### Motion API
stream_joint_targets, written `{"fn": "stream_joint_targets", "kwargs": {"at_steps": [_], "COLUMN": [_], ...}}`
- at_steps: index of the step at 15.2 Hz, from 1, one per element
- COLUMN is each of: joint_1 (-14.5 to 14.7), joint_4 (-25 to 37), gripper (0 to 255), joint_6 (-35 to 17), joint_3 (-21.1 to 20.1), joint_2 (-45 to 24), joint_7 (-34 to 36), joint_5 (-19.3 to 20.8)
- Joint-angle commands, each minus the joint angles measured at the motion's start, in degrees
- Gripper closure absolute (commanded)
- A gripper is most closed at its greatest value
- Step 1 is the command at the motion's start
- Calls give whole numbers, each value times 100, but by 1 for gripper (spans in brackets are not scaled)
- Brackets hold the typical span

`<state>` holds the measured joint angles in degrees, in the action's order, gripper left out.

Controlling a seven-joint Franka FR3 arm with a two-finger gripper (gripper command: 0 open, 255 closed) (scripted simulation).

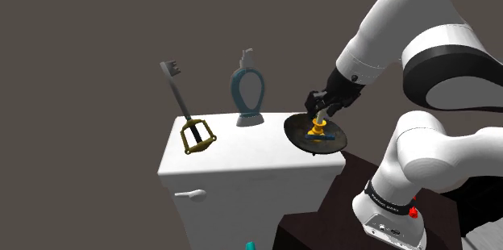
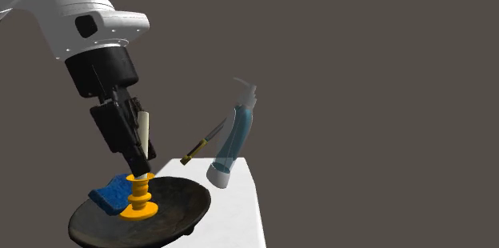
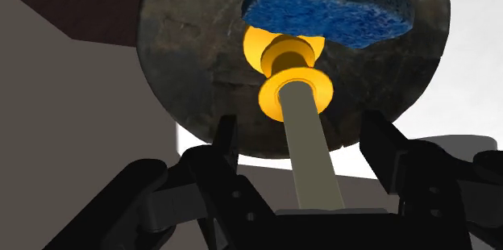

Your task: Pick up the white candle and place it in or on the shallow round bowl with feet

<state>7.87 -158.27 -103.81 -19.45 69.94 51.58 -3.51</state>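
on the white bench [image 1: 242, 160], from the shoulder view's left: a large key-shaped thing [image 1: 187, 115], tilted, then a blue spray bottle [image 1: 249, 95], then the dark shallow bowl [image 1: 297, 131] at the bench's right end. in the bowl the pale candle [image 3: 310, 152] stands in an orange holder [image 3: 294, 59], beside a blue sponge [image 3: 330, 2]. the hand [image 3: 300, 127] straddles the candle with its fingers wide, seemingly not touching it.

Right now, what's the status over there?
Gripper open, straddling candle. Candle standing in yellow holder inside dark bowl. Blue sponge beside it.
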Motion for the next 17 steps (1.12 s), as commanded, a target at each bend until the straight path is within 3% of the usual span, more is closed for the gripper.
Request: {"fn": "stream_joint_targets", "kwargs": {"at_steps": [1,5,9,17], "joint_1": [0,0,-26,-26], "joint_4": [0,0,746,746], "gripper": [0,0,0,0], "joint_6": [0,0,711,711], "joint_3": [0,0,43,43], "joint_2": [0,0,-29,-29], "joint_7": [0,0,7,6], "joint_5": [0,0,43,43]}}
